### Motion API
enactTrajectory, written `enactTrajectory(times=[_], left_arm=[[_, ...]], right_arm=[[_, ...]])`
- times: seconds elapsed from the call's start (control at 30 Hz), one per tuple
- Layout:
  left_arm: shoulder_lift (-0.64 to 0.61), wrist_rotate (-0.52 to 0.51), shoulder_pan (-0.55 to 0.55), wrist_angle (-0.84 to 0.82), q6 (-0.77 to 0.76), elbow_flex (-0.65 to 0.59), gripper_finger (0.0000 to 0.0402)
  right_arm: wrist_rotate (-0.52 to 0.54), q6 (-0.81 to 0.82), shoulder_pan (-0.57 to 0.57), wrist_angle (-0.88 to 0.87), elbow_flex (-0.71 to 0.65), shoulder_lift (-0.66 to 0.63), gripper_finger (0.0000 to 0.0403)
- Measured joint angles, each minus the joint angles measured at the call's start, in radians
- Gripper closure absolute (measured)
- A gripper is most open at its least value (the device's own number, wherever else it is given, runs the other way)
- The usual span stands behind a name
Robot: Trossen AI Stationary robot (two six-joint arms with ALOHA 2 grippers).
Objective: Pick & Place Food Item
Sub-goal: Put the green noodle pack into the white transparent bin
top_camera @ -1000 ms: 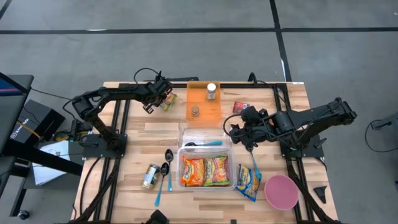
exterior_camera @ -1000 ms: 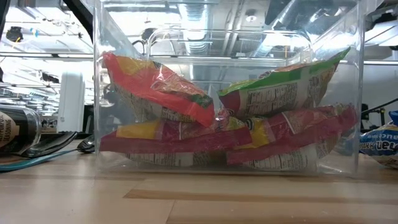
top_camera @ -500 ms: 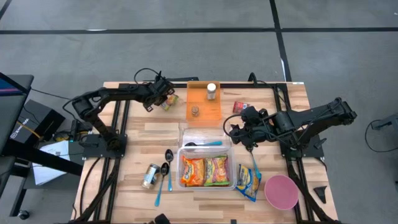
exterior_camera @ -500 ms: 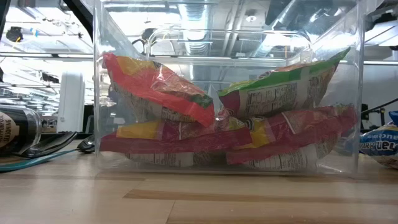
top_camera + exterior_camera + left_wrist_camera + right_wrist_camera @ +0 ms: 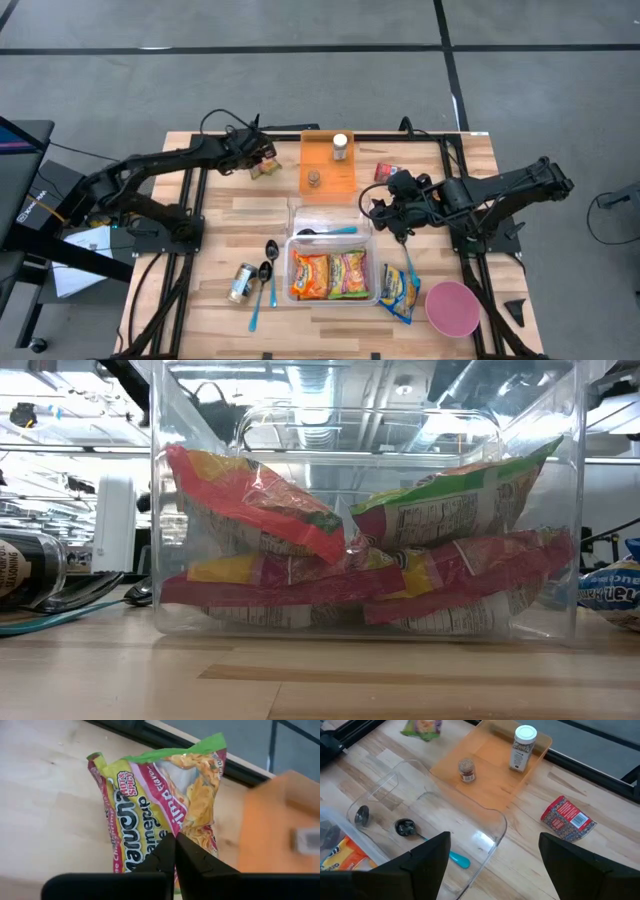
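A noodle packet (image 5: 165, 795), pink and yellow with a green end, is at the table's far left, beside the orange tray (image 5: 327, 175); it also shows in the high view (image 5: 266, 169). My left gripper (image 5: 254, 160) is shut on it. A clear bin (image 5: 296, 292) near the table's middle front holds several noodle packets (image 5: 330, 560) lying flat. Above the bin's far right corner, my right gripper (image 5: 385, 212) hovers open with nothing between its fingers (image 5: 427, 855). My left gripper pinches the packet's near end (image 5: 167, 831) between its two shut fingers (image 5: 162, 852), slanting down from the table's left. The packet stretches away past the fingertips, green end farthest. Whether that far end touches the table I cannot tell.
The orange tray carries two spice jars (image 5: 340, 147). A red packet (image 5: 387, 172) lies right of it. A clear lid (image 5: 330, 215), spoons (image 5: 268, 268), a can (image 5: 240, 283), a blue packet (image 5: 398, 290) and a pink bowl (image 5: 452, 307) surround the bin.
My left gripper has risen with the noodle packet and rolled at the wrist, drawing slightly back toward the table's left; the packet has turned with it.
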Motion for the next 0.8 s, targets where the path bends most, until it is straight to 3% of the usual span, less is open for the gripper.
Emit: enactTrajectory(times=[0.4,0.8], left_arm=[[-0.212,-0.065,-0.155,-0.129,-0.007,0.0,0.0401],[-0.375,-0.194,-0.461,-0.199,-0.105,0.0,0.0401]], right_arm=[[-0.013,0.015,-0.013,0.017,0.0,0.0,0.0104],[-0.083,0.063,-0.013,0.026,0.0,0.0,0.0104]])
